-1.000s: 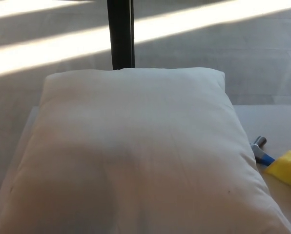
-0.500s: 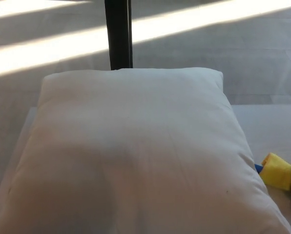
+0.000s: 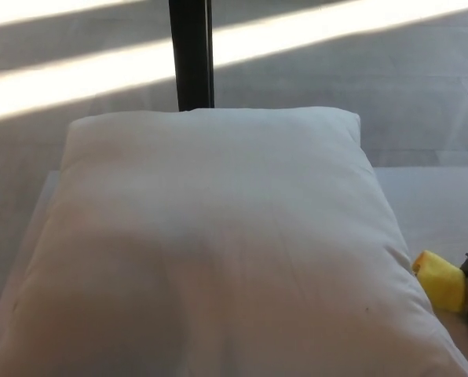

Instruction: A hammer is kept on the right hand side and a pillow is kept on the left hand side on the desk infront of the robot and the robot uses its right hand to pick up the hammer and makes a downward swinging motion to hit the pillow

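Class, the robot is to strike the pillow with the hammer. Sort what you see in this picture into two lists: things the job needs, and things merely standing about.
Needed for the job:
- pillow
- hammer, only its yellow part showing at the right edge
- desk

Merely standing about:
- dark post behind the pillow
- floor with sunlit stripes

Pillow (image 3: 218, 243) on the desk (image 3: 434, 208), filling most of it. Hammer (image 3: 440, 280) just right of the pillow, at its near right edge. Post (image 3: 191, 53) behind the pillow, on the floor (image 3: 375, 78).
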### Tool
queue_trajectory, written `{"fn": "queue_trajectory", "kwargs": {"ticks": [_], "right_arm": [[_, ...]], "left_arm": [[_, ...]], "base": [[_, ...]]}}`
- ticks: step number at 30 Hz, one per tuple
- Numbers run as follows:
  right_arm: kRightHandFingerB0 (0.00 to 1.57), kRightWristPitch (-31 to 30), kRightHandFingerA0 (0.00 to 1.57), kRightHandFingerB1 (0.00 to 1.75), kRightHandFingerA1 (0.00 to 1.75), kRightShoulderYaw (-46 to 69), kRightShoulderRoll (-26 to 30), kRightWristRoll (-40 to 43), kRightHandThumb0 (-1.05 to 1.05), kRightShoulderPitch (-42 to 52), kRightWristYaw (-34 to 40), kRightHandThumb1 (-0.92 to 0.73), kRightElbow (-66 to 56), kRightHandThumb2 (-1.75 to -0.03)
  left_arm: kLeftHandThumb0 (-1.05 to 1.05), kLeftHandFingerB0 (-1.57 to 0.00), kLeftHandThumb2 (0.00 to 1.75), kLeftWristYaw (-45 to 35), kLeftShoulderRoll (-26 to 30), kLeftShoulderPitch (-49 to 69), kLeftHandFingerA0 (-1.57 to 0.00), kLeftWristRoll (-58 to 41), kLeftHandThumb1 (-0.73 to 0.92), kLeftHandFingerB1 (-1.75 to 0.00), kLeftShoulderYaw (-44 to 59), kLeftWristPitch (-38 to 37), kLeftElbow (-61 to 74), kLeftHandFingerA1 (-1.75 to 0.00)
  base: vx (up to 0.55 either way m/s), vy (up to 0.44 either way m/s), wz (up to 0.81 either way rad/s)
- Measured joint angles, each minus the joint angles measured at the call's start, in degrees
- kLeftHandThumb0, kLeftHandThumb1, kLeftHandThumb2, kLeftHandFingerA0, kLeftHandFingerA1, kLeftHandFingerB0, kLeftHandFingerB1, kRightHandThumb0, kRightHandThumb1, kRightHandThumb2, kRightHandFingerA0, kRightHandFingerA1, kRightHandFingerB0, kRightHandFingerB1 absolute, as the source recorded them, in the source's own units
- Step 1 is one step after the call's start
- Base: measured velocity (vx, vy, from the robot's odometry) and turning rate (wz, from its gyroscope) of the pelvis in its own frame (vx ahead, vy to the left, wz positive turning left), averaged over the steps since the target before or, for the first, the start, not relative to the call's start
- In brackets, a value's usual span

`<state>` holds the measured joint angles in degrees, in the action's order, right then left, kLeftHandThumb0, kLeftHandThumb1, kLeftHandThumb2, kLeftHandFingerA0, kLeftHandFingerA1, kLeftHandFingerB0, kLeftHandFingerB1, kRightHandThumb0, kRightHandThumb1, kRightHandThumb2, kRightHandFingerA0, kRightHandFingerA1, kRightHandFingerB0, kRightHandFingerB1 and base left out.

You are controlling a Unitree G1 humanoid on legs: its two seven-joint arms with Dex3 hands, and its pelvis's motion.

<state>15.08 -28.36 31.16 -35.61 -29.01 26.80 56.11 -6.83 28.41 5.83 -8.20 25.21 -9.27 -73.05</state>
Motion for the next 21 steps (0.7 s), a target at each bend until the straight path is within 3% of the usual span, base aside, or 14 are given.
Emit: {"fn": "queue_trajectory", "kwargs": {"ticks": [2,3,4,5,10,11,12,13,21], "right_arm": [[0.6,-0.28,0.79,1.63,1.75,1.18,-0.2,0.65,-0.12,-0.13,-1.58,-0.58,-0.12,-0.99],[0.61,-0.33,0.72,1.43,1.74,1.5,-0.24,0.82,-0.14,-0.14,-1.99,-0.58,-0.15,-0.98],[0.62,-0.53,0.8,1.42,1.75,2.45,-0.42,1.45,-0.11,-0.17,-3.26,-0.53,-0.24,-0.95],[0.67,-0.67,0.83,1.58,1.75,3.16,-0.53,1.91,-0.21,-0.21,-4.22,-0.59,-0.31,-0.97],[0.69,-2.33,0.88,1.6,1.75,7.66,-1.35,4.2,-0.23,-0.55,-8.81,-0.6,-0.31,-0.95],[0.74,-2.66,0.87,1.54,1.75,8.37,-1.51,4.51,-0.25,-0.61,-9.38,-0.7,-0.29,-0.93],[0.74,-3.42,0.87,1.53,1.75,9.85,-1.8,5.23,-0.24,-0.8,-10.65,-0.67,-0.24,-0.98],[0.84,-4.12,0.95,1.56,1.75,11.23,-2.05,5.89,-0.21,-1.06,-11.62,-0.58,-0.16,-1.11],[0.83,-9.03,0.97,1.51,1.75,20.7,-3.3,10.25,-0.2,-3.63,-17.55,-0.57,0.26,-1.17]], "left_arm": [[-0.61,-0.54,0.63,0.0,-0.02,-0.01,-0.54,0.0,0.8,-0.48,0.0,0.0,0.02,-0.59],[-0.61,-0.55,0.63,0.0,-0.02,-0.01,-0.55,0.0,0.8,-0.48,0.0,0.0,0.02,-0.58],[-0.61,-0.54,0.63,0.0,-0.03,-0.02,-0.55,0.0,0.8,-0.48,0.0,0.0,0.03,-0.59],[-0.61,-0.53,0.63,0.0,-0.04,-0.03,-0.54,0.0,0.79,-0.49,0.01,0.0,0.04,-0.6],[-0.63,-0.58,0.63,-0.01,-0.14,0.02,-0.56,-0.02,0.78,-0.51,0.06,0.0,0.1,-0.64],[-0.61,-0.56,0.64,-0.01,-0.18,0.03,-0.54,-0.02,0.82,-0.49,0.07,0.0,0.11,-0.61],[-0.61,-0.56,0.64,-0.01,-0.28,0.09,-0.54,-0.01,0.81,-0.47,0.07,0.0,0.13,-0.59],[-0.61,-0.54,0.64,-0.01,-0.39,0.12,-0.53,-0.01,0.81,-0.47,0.06,0.0,0.14,-0.58],[-0.61,-0.56,0.63,-0.01,-1.15,0.25,-0.55,-0.01,0.8,-0.48,0.09,0.0,0.15,-0.62]], "base": [[0.0,0.0,0.0],[0.0,0.0,0.0],[0.0,0.0,0.0],[0.0,0.0,0.0],[0.0,0.0,0.0],[0.0,0.0,0.0],[0.0,0.0,0.0],[0.0,0.0,0.0],[0.0,0.0,0.0]]}}
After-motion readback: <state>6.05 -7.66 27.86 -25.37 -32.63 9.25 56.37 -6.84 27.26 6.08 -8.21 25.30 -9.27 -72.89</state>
